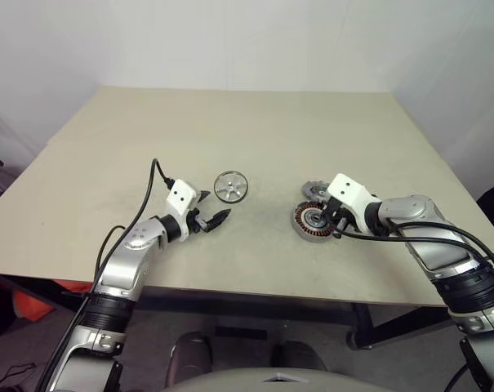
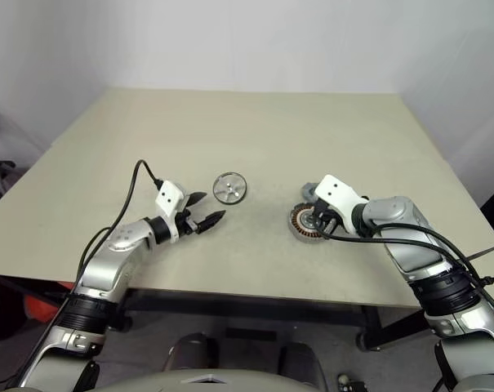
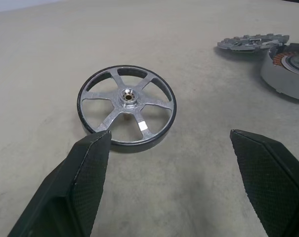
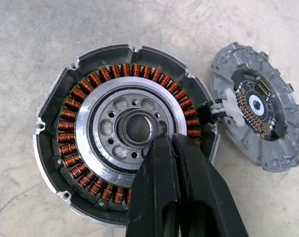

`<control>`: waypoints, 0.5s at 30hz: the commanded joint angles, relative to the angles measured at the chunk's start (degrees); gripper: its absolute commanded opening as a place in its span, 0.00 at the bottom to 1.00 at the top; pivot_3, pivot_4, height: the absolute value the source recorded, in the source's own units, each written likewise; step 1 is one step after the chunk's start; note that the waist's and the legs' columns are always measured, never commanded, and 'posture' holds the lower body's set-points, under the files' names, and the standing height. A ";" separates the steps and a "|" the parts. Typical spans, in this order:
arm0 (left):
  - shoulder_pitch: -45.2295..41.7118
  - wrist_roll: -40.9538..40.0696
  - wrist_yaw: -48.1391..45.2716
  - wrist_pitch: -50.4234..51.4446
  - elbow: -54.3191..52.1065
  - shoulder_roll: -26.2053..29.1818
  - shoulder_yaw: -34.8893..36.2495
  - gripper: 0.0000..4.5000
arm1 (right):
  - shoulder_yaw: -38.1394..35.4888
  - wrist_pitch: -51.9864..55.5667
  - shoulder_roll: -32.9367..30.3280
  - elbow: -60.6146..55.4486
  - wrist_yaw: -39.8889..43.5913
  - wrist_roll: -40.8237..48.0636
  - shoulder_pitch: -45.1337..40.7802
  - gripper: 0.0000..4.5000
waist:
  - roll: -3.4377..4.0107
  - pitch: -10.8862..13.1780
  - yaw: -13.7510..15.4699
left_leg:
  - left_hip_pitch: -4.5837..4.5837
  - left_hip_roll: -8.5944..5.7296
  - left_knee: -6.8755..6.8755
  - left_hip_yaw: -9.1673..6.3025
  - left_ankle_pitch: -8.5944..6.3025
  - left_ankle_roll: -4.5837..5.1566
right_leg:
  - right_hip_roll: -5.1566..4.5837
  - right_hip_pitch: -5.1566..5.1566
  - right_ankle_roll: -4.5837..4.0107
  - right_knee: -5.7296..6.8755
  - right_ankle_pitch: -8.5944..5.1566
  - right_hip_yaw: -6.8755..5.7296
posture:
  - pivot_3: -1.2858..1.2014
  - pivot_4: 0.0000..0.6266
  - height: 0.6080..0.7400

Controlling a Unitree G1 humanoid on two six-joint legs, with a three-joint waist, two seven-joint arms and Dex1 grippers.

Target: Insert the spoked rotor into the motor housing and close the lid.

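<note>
The spoked rotor (image 1: 230,186) lies flat on the table, a bright silver wheel with a dark rim. My left gripper (image 1: 216,206) hovers just in front of it, open wide with nothing between its fingers (image 3: 90,168). To the right sits the motor housing (image 4: 90,143), its ring of copper windings facing up around a central hole. The lid (image 4: 260,116) lies beside the housing, dark circuit face up, touching its edge. My right gripper (image 4: 166,140) is shut, its tips pointing down over the housing's inner ring next to the central hole, holding nothing.
The beige table (image 1: 255,131) stretches wide behind the parts. Its front edge runs close under both arms. Black cables trail from each wrist. A white wall stands behind the table.
</note>
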 commanded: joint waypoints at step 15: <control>-0.87 0.20 0.29 -1.83 -1.15 0.05 0.31 0.90 | -1.01 1.22 -0.78 -5.39 -0.30 1.11 -2.10 0.01 | 0.00 0.00 -0.01 | 0.05 0.00 0.00 0.00 0.00 0.00 | 0.00 0.04 0.00 0.00 0.00 0.00 | 0.52 0.00 1.00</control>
